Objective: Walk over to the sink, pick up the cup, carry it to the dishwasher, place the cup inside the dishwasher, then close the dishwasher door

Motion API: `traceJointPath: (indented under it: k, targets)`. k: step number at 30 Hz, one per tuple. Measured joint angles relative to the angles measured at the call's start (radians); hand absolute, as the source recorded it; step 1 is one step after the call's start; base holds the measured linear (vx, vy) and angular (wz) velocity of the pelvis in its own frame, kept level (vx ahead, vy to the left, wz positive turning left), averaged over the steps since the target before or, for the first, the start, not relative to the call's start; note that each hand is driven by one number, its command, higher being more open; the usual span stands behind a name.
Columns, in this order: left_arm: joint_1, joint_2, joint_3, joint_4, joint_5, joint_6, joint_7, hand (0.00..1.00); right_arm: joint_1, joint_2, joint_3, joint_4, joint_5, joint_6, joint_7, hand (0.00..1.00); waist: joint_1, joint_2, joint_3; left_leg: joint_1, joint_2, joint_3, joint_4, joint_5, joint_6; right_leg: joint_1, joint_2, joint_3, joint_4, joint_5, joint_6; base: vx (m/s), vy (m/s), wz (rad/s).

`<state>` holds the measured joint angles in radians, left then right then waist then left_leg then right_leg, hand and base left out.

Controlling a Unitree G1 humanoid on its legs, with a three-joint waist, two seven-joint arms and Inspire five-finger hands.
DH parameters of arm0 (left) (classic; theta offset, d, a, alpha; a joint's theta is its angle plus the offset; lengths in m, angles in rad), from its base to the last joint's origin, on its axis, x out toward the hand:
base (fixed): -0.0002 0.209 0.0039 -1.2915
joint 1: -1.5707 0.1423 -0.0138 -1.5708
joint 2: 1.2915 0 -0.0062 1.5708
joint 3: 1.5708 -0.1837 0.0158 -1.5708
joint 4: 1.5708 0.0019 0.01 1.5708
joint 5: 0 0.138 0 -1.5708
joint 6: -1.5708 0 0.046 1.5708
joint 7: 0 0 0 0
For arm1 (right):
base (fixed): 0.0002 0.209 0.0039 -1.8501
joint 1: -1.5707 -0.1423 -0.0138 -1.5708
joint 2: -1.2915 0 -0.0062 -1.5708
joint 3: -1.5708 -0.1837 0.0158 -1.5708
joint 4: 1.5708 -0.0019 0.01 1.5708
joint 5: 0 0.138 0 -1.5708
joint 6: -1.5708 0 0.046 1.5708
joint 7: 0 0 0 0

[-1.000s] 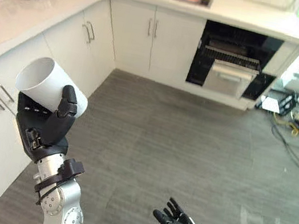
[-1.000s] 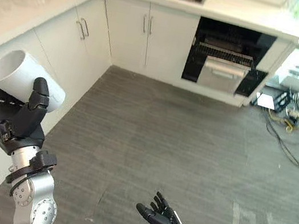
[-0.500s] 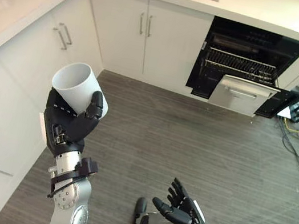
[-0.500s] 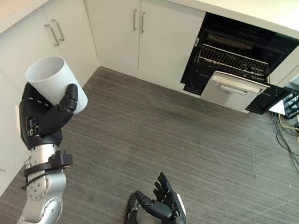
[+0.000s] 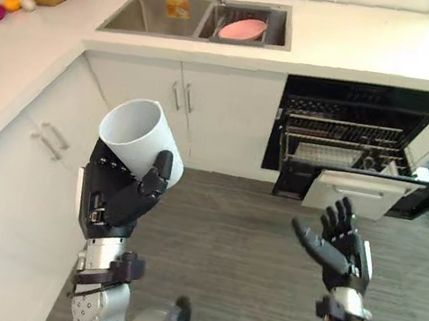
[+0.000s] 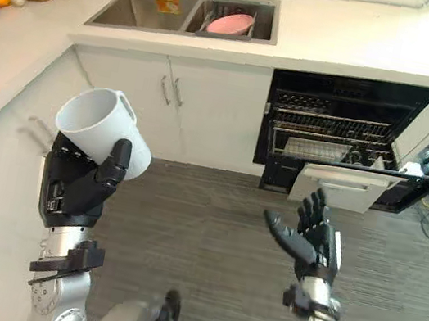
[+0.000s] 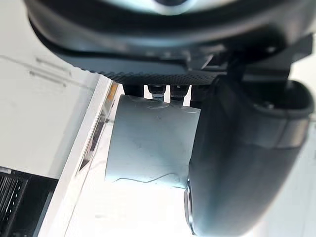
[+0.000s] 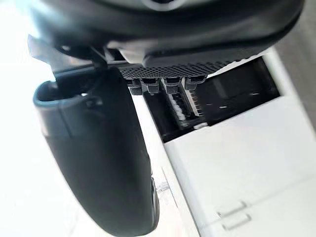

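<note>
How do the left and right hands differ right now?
The left hand is curled round the white cup; the right hand is open, fingers spread, holding nothing. The left hand shows in front of the white cabinets; the right hand shows just below the open dishwasher. Both are dark and raised, with fingers pointing up.

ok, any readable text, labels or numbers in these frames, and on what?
Nothing quotable.
Orange-yellow sticker in the sink: print too small to read.
The cup in the left hand: plain white, no text on the sides shown.
The dishwasher: no legible marking.
</note>
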<state>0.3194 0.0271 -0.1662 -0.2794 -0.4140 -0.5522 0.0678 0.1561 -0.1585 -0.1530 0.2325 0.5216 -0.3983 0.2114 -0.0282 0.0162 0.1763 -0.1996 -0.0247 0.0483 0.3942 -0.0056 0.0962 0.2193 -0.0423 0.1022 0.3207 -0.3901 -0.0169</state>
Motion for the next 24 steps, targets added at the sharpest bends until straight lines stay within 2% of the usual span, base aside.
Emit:
traceJointPath:
  k: [1, 2, 3, 4, 5, 6, 7, 8, 9, 10, 11, 12, 13, 14, 15, 16, 18, 20, 21, 22, 23, 24]
  targets:
    - [-0.017, -0.004, 0.005, 0.026, 0.000, 0.000, 0.000, 0.00, -0.001, 0.025, 0.005, -0.017, -0.008, -0.004, 0.001, 1.00, 0.015, 0.006, 0.008, -0.046, 0.027, 0.016, 0.166, -0.016, -0.001, 0.014, -0.017, 0.016, -0.078, 0.058, 0.010, 0.26, 0.171, -1.23]
    - [-0.015, 0.006, 0.003, 0.029, 0.001, -0.003, -0.004, 0.00, 0.024, 0.068, 0.006, -0.048, -0.015, -0.040, -0.003, 1.00, 0.018, -0.028, -0.004, -0.046, 0.000, 0.019, 0.149, -0.120, -0.121, 0.017, -0.057, 0.065, -0.050, 0.169, 0.082, 0.10, 0.153, -0.73]
    - [-0.015, 0.002, -0.013, 0.033, 0.002, -0.002, -0.008, 0.00, 0.050, 0.076, -0.001, -0.075, -0.015, -0.055, -0.006, 1.00, 0.000, -0.019, -0.016, -0.026, 0.003, 0.017, 0.076, -0.107, -0.110, 0.021, -0.044, 0.050, -0.014, 0.158, 0.100, -0.01, 0.165, -0.48]
    - [-0.009, -0.006, -0.035, 0.034, 0.003, -0.004, -0.020, 0.00, 0.080, 0.073, -0.011, -0.112, -0.016, -0.071, -0.014, 1.00, -0.005, 0.021, -0.043, -0.008, 0.022, 0.015, 0.009, -0.080, -0.098, 0.004, -0.012, 0.030, 0.073, 0.136, 0.120, 0.15, 0.178, -0.68]
    - [-0.011, 0.012, -0.031, 0.047, 0.003, -0.013, -0.028, 0.00, 0.093, 0.096, -0.011, -0.122, -0.014, -0.086, -0.015, 1.00, -0.002, -0.008, -0.057, 0.048, 0.010, 0.080, 0.015, -0.129, -0.064, -0.049, -0.051, 0.019, 0.267, 0.098, 0.132, 0.22, 0.153, -1.16]
    - [-0.014, 0.021, -0.024, 0.047, 0.003, -0.008, -0.027, 0.00, 0.095, 0.110, -0.015, -0.130, -0.013, -0.102, -0.011, 1.00, -0.009, -0.030, -0.055, 0.102, -0.013, 0.124, -0.012, -0.146, -0.048, -0.112, -0.097, -0.012, 0.417, 0.127, 0.159, 0.34, 0.147, -1.38]
    - [-0.020, 0.025, -0.010, 0.047, 0.007, -0.001, -0.021, 0.00, 0.093, 0.120, -0.026, -0.132, -0.012, -0.121, -0.008, 1.00, -0.018, -0.036, -0.050, 0.151, -0.025, 0.161, -0.047, -0.161, -0.037, -0.180, -0.156, -0.064, 0.557, 0.204, 0.141, 0.42, 0.120, -1.38]
    - [-0.025, 0.027, 0.003, 0.047, 0.023, 0.007, 0.002, 0.00, 0.093, 0.129, -0.047, -0.132, -0.005, -0.131, 0.003, 1.00, -0.035, -0.021, -0.049, 0.226, -0.019, 0.217, -0.100, -0.176, -0.031, -0.270, -0.229, -0.165, 0.677, 0.193, 0.060, 0.34, 0.118, -1.17]
    - [-0.026, 0.028, 0.007, 0.046, 0.024, 0.008, 0.011, 0.00, 0.094, 0.130, -0.054, -0.132, 0.002, -0.131, 0.011, 1.00, -0.042, -0.009, -0.052, 0.251, -0.008, 0.234, -0.119, -0.180, -0.033, -0.295, -0.237, -0.206, 0.679, 0.170, 0.038, 0.43, 0.120, -1.20]
    - [-0.039, 0.029, 0.019, 0.046, 0.025, 0.014, 0.023, 0.00, 0.094, 0.142, -0.060, -0.142, 0.009, -0.130, 0.025, 1.00, -0.045, 0.007, -0.051, 0.299, 0.026, 0.266, -0.154, -0.181, -0.034, -0.332, -0.216, -0.282, 0.628, 0.128, 0.039, 0.22, 0.035, -0.81]
    - [-0.048, 0.031, 0.030, 0.046, 0.025, 0.015, 0.024, 0.00, 0.094, 0.148, -0.060, -0.154, 0.009, -0.130, 0.032, 1.00, -0.045, 0.014, -0.046, 0.320, 0.046, 0.275, -0.168, -0.181, -0.034, -0.344, -0.192, -0.318, 0.580, 0.114, 0.046, 0.44, 0.004, -1.13]
    - [-0.064, 0.038, 0.065, 0.046, 0.021, 0.015, 0.026, 0.00, 0.099, 0.162, -0.048, -0.203, 0.005, -0.127, 0.051, 1.00, -0.043, 0.020, -0.040, 0.365, 0.086, 0.301, -0.196, -0.181, -0.034, -0.365, -0.128, -0.396, 0.434, 0.104, 0.051, 0.29, -0.047, -0.97]
    - [-0.066, 0.040, 0.081, 0.045, 0.020, 0.015, 0.026, 0.00, 0.101, 0.164, -0.035, -0.231, 0.004, -0.125, 0.059, 1.00, -0.041, 0.020, -0.040, 0.386, 0.096, 0.313, -0.207, -0.181, -0.034, -0.372, -0.103, -0.425, 0.367, 0.105, 0.050, 0.44, -0.088, -1.23]
    - [-0.064, 0.040, 0.116, 0.045, 0.018, 0.015, 0.027, 0.00, 0.103, 0.162, -0.011, -0.287, -0.006, -0.124, 0.076, 1.00, -0.038, 0.013, -0.044, 0.425, 0.106, 0.327, -0.218, -0.189, -0.047, -0.371, -0.064, -0.484, 0.205, 0.132, 0.010, 0.50, -0.136, -1.09]
    - [-0.064, 0.048, 0.135, 0.042, 0.017, 0.015, 0.028, 0.00, 0.110, 0.161, 0.008, -0.345, -0.015, -0.124, 0.088, 1.00, -0.029, -0.018, -0.058, 0.451, 0.091, 0.332, -0.198, -0.223, -0.089, -0.359, -0.039, -0.509, 0.018, 0.280, -0.044, 0.53, -0.135, -0.98]
    - [-0.071, 0.032, 0.135, 0.062, 0.019, 0.017, 0.024, 0.00, 0.106, 0.137, 0.007, -0.364, -0.015, -0.130, 0.097, 1.00, -0.027, 0.017, -0.051, 0.463, 0.119, 0.316, -0.158, -0.269, -0.116, -0.332, -0.011, -0.516, 0.015, 0.300, -0.083, 0.46, -0.085, -0.57]
    - [-0.073, 0.030, 0.097, 0.072, 0.021, 0.027, 0.021, 0.00, 0.106, 0.119, 0.000, -0.356, -0.014, -0.113, 0.095, 1.00, -0.021, 0.014, -0.046, 0.440, 0.135, 0.308, -0.103, -0.293, -0.124, -0.288, -0.001, -0.497, -0.032, 0.299, -0.083, 0.29, -0.038, -0.21]
    - [-0.074, 0.030, 0.062, 0.072, 0.042, 0.027, 0.017, 0.00, 0.108, 0.103, -0.018, -0.355, -0.013, -0.082, 0.093, 1.00, -0.018, 0.018, -0.041, 0.388, 0.162, 0.308, -0.010, -0.252, -0.132, -0.264, 0.000, -0.492, -0.034, 0.270, -0.056, 0.18, -0.039, -0.06]
    - [-0.071, 0.029, 0.057, 0.074, 0.055, 0.028, 0.018, 0.00, 0.107, 0.094, -0.021, -0.350, -0.011, -0.054, 0.094, 1.00, -0.016, 0.021, -0.033, 0.342, 0.188, 0.304, 0.146, -0.248, -0.137, -0.235, -0.001, -0.487, -0.038, 0.254, -0.049, 0.17, 0.045, -0.03]
    - [-0.069, 0.025, 0.056, 0.074, 0.061, 0.029, 0.018, 0.00, 0.110, 0.083, -0.018, -0.347, -0.011, -0.032, 0.096, 1.00, -0.015, 0.024, -0.023, 0.267, 0.227, 0.283, 0.343, -0.205, -0.136, -0.192, 0.003, -0.484, -0.064, 0.241, -0.054, 0.17, 0.073, -0.07]
    - [-0.063, 0.023, 0.056, 0.074, 0.062, 0.026, 0.018, 0.00, 0.110, 0.077, -0.016, -0.343, -0.012, -0.023, 0.097, 1.00, -0.011, 0.025, -0.020, 0.237, 0.240, 0.262, 0.412, -0.199, -0.145, -0.170, 0.004, -0.478, -0.079, 0.240, -0.053, 0.15, 0.078, -0.25]
    - [-0.049, 0.020, 0.055, 0.074, 0.073, 0.019, 0.020, 0.00, 0.111, 0.076, -0.016, -0.338, -0.011, -0.013, 0.100, 1.00, 0.005, 0.026, -0.023, 0.201, 0.242, 0.252, 0.413, -0.249, -0.151, -0.148, 0.000, -0.457, -0.100, 0.242, -0.048, 0.17, 0.105, -0.48]
